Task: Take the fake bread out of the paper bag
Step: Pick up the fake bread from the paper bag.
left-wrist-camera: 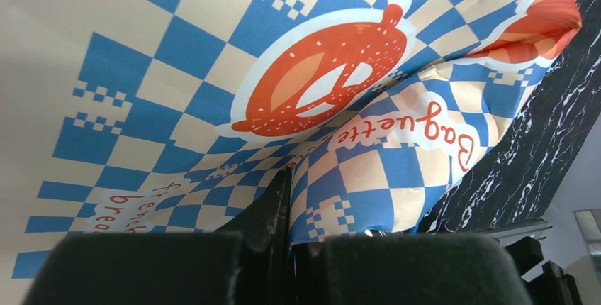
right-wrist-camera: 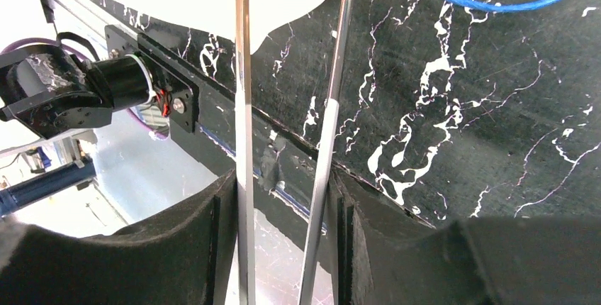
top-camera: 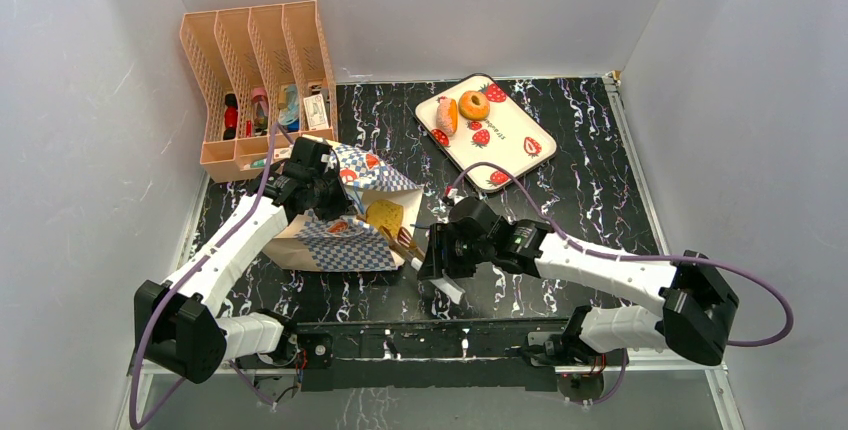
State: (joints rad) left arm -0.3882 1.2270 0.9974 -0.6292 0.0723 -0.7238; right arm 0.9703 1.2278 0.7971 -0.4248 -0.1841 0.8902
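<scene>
Paper bag [top-camera: 345, 253] pinched, left gripper [left-wrist-camera: 285, 206] (right gripper [right-wrist-camera: 283, 209]: tongs [right-wrist-camera: 243, 106]).

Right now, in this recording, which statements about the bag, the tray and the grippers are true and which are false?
1. The left gripper pinches the paper bag. True.
2. The strawberry tray holds nothing. False: a donut and a pinkish roll lie on it.
3. The right gripper holds metal tongs. True.
4. The paper bag stands upright. False: it lies on its side, mouth towards the right arm.
5. A toast slice shows at the bag's mouth. True.
</scene>
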